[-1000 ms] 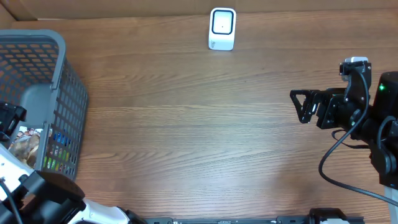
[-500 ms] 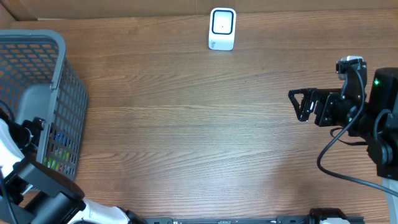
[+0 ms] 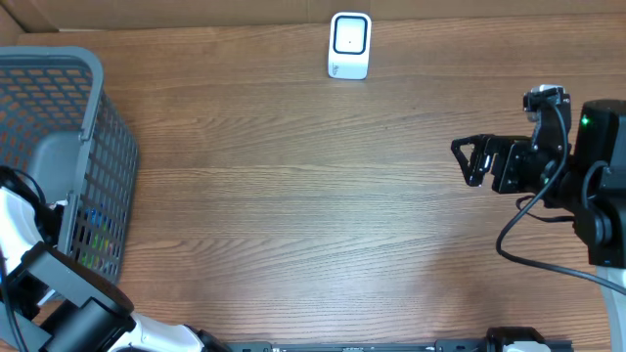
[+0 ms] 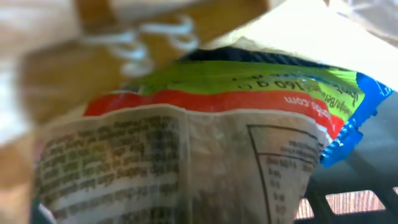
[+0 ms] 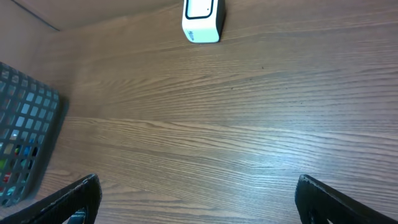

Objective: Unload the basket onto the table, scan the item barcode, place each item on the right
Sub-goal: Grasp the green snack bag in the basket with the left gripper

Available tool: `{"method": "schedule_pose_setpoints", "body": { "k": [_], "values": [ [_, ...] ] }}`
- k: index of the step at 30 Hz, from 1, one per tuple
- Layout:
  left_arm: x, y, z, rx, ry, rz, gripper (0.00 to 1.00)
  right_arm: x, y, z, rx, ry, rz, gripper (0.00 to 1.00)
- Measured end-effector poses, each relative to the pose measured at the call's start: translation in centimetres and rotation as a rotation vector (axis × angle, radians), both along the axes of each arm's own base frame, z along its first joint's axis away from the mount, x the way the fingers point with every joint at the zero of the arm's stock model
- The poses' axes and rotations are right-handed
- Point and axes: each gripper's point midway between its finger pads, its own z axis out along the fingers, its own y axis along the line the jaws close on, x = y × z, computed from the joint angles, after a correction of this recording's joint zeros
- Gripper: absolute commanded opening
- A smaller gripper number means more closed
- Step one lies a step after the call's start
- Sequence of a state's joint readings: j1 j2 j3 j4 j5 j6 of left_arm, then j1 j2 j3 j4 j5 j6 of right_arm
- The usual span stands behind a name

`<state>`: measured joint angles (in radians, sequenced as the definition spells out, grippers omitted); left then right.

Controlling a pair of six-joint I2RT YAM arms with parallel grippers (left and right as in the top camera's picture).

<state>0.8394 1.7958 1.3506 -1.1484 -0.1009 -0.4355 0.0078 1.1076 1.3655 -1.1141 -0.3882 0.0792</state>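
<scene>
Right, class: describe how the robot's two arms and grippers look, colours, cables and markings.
Right arm: black, green light, white-topped camera block, looping black cable. Right gripper: black, angular, open-frame. Left arm: black blocks with white links; left gripper out of sight.

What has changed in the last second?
The left arm pushed further into the basket, covering the packets seen before, and its fingers closed from open. A snack packet fills its camera; whether it is gripped is unclear. The right arm crept slightly left, its fingers open as before. The scanner has not moved.
</scene>
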Motion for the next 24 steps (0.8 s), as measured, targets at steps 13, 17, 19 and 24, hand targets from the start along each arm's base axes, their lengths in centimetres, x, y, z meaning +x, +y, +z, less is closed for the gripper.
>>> {"method": "schedule_pose_setpoints", "body": {
  "k": [13,17,19,24],
  "values": [
    [4.5,1.7,14.4,0.135,-0.157,-0.049,0.04,0.2,0.0,-0.3,0.000,0.012,0.001,1.00],
    [6.5,1.0,21.0,0.240,-0.285,-0.104,0.04,0.3,0.0,-0.3,0.000,0.010,0.001,1.00],
    [7.9,-0.2,24.1,0.280,-0.374,-0.167,0.04,0.3,0.0,-0.3,0.000,0.009,0.001,1.00],
    [11.5,-6.8,29.9,0.301,-0.589,-0.451,0.04,0.3,0.0,-0.3,0.000,0.009,0.001,1.00]
  ]
}}
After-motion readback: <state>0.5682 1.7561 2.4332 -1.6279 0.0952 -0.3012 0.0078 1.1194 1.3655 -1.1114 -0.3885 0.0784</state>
